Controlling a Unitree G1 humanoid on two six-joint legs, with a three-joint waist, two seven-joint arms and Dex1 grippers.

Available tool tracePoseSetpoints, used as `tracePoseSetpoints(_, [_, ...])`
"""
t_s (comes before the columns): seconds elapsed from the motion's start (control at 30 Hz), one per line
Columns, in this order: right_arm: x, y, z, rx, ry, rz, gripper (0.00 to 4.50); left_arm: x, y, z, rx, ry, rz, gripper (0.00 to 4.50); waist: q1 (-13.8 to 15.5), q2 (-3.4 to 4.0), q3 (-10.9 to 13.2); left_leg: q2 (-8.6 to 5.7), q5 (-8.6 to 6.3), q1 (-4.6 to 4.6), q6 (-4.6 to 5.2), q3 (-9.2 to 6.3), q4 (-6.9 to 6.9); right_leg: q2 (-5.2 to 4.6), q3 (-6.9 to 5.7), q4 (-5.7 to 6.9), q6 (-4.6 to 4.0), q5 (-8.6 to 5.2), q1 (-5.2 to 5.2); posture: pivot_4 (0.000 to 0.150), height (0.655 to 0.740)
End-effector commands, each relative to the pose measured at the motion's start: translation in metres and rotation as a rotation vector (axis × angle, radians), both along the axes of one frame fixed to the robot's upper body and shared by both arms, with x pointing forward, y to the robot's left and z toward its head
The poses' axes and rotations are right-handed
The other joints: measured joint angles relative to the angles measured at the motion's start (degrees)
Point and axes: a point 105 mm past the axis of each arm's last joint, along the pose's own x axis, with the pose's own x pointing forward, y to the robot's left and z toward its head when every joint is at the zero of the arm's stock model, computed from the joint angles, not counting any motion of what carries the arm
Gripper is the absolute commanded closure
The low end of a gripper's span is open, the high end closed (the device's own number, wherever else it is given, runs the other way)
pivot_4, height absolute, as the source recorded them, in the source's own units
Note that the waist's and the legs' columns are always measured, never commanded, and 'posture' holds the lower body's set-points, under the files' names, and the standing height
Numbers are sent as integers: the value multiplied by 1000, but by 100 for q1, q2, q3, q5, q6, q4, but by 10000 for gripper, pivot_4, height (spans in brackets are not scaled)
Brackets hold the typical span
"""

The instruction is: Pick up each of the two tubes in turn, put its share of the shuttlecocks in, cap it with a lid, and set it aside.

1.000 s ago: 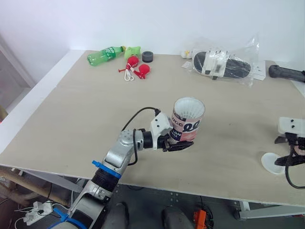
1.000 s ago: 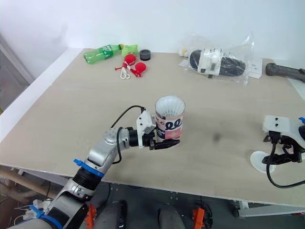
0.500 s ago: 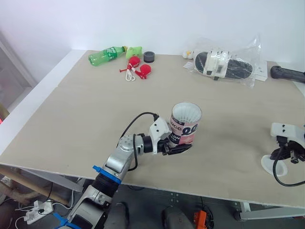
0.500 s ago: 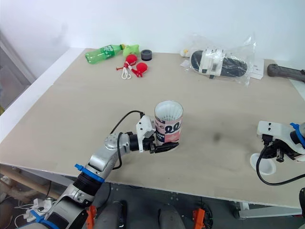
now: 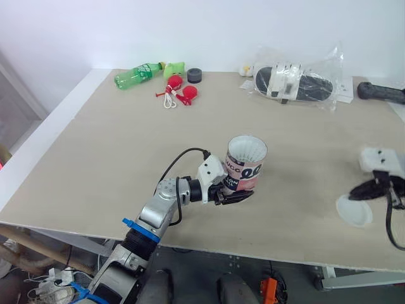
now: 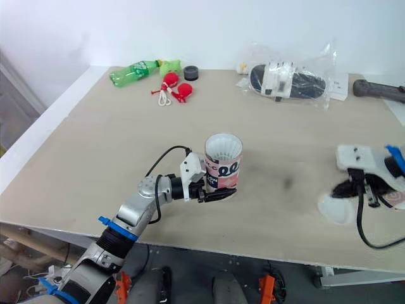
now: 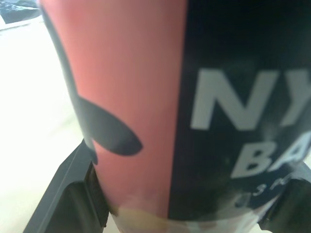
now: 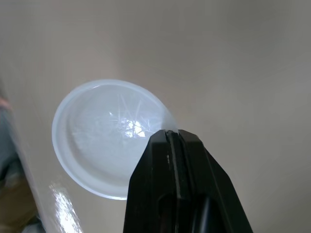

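Beige tabletop [image 5: 114, 145], seen from above. Back L corner: green plastic bottle [image 5: 138, 73] lying on its side. Just beside it were red objs w/ a white cord [image 5: 179, 92] and a small black round obj [image 5: 195, 75].

Centre, near the front edge: my left claw [image 5: 235, 195] was clenched round the lower part of the tube [image 5: 245, 166], one finger each side, holding it upright. Tube was pink & black w/ white lettering. White shuttlecock feathers [image 5: 247, 149] showed at its open top. I couldn't tell whether the tube's base touched the table.

Back, R of centre: clear plastic bag [image 5: 297, 82] w/ a black & white item inside. Far R at the back: black handle-like obj [image 5: 380, 93].

R front: my right claw [image 8: 171, 135] was pinched tight on the rim of the lid [image 8: 102, 141], a translucent white disc, fingers pressed together at its edge. Lid was well apart from the tube, low over the table. I couldn't tell whether it touched the surface.
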Motion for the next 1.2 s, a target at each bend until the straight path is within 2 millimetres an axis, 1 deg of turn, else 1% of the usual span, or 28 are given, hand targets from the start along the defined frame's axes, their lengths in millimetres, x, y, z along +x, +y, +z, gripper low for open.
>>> tracePoseSetpoints(0.03, [-14, 68, 60, 199, -90, 214, 44455, 1, -5, 9, -6, -46, -18, 15443, -10, 0, 0, 2, 0, 0, 0, -2, 1, 3, 0, 0, -2, 2, -1, 1500, 7400])
tracePoseSetpoints(0.1, [-11, 90, 81, 254, -156, 281, 44455, 2, -6, 7, 8, -47, -20, 15443, 5, -7, 4, 1, 1, -2, -1, -10, 6, 5, -3, 0, -2, 7, -3, 1500, 7400])
tracePoseSetpoints(0.17, [-2, 112, 99, 276, -244, 358, 44455, 2, -7, 4, 29, -46, -30, 15443, -5, -35, 19, 0, 1, -3, -2, -18, 12, 7, -7, 0, -4, 10, -3, 1500, 7400])
tracePoseSetpoints(0.27, [4, 132, 113, 289, -289, 428, 44455, 2, -8, 0, 53, -47, -37, 15443, 38, -49, 28, -3, 3, -18, -4, -20, 17, 5, -4, -5, 1, 19, -14, 1500, 7400])
tracePoseSetpoints(0.33, [7, 143, 119, 288, -308, 469, 44455, 3, -8, -1, 68, -53, -37, 15443, 72, -50, 28, -4, 3, -34, -5, -21, 16, 4, -6, -7, 1, 19, -25, 1500, 7400])
tracePoseSetpoints(0.37, [9, 146, 120, 284, -314, 478, 44455, 3, -8, -2, 71, -54, -37, 15443, 85, -50, 28, -4, 3, -42, -5, -23, 16, 3, -10, -7, -4, 20, -31, 1500, 7400])
tracePoseSetpoints(0.43, [17, 150, 117, 255, -318, 489, 44455, 4, -8, -3, 74, -53, -33, 15443, 108, -48, 27, -5, 1, -65, -7, -24, 14, 2, -11, -7, -36, 35, -53, 1500, 7400])
tracePoseSetpoints(0.57, [32, 151, 107, 191, -309, 488, 44455, 6, -8, -10, 60, -22, -17, 15443, 122, -47, 27, -4, 1, -114, -6, -31, 14, 4, -20, -4, -40, 37, -100, 1500, 7400])
tracePoseSetpoints(0.77, [44, 152, 93, 140, -270, 494, 44455, 5, -8, -20, 80, -24, -17, 15443, 121, -46, 26, -4, 2, -116, -5, -35, 16, 5, -25, -1, -44, 39, -102, 1500, 7400])
tracePoseSetpoints(0.93, [45, 154, 87, 100, -250, 514, 44455, 5, -9, -20, 82, -33, -16, 15443, 120, -45, 26, -2, 4, -115, -7, -41, 20, 7, -31, 0, -47, 43, -98, 1500, 7400])
tracePoseSetpoints(1.2, [39, 160, 87, 95, -233, 551, 44455, 6, -11, -20, 82, -36, -12, 15443, 122, -45, 25, -2, 6, -115, -9, -47, 22, 7, -37, 1, -47, 43, -94, 1500, 7400])
